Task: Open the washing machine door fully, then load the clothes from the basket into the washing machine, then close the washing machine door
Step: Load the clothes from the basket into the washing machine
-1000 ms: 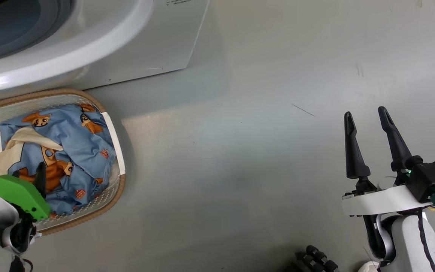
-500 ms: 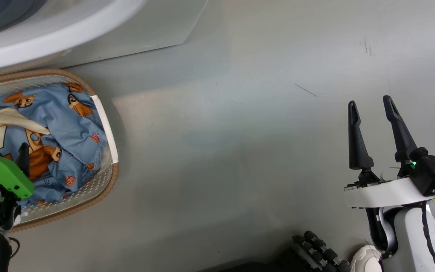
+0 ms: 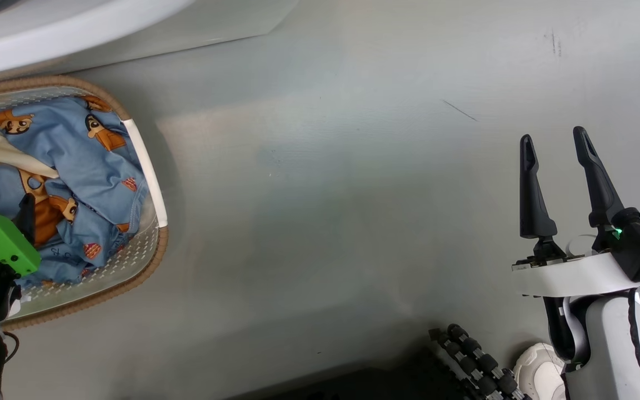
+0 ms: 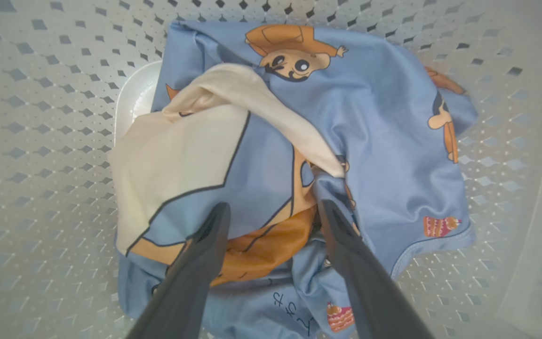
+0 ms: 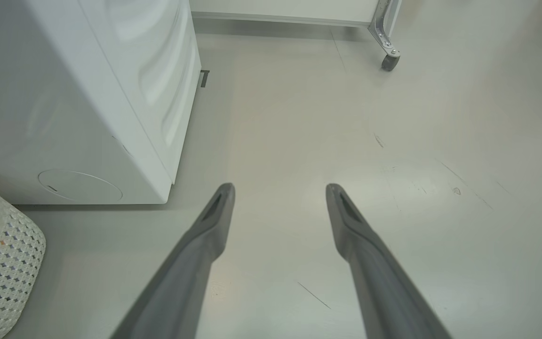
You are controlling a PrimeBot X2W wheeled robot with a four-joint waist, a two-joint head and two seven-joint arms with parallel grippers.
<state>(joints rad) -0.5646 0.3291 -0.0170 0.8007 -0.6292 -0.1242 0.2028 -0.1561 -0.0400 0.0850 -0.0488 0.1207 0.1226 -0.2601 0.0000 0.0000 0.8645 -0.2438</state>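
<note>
At the far left, the left gripper (image 4: 273, 207) is held over the basket (image 3: 152, 183), its two dark fingers spread wide apart with nothing clamped between them. An orange patch of the clothes (image 4: 384, 132) is straddled by the tips, though whether the fabric is touched cannot be told. The clothes are bundled inside the basket, light blue with orange-brown cartoon figures and a cream fold on top. The basket is set on the grey floor (image 3: 325, 194), just beside the white front of the washing machine (image 5: 111, 94), whose curved rim is seen above it in the head view. Further right, well apart from the basket, the right gripper (image 3: 553, 136) is held above bare floor, its fingers parted and empty
</note>
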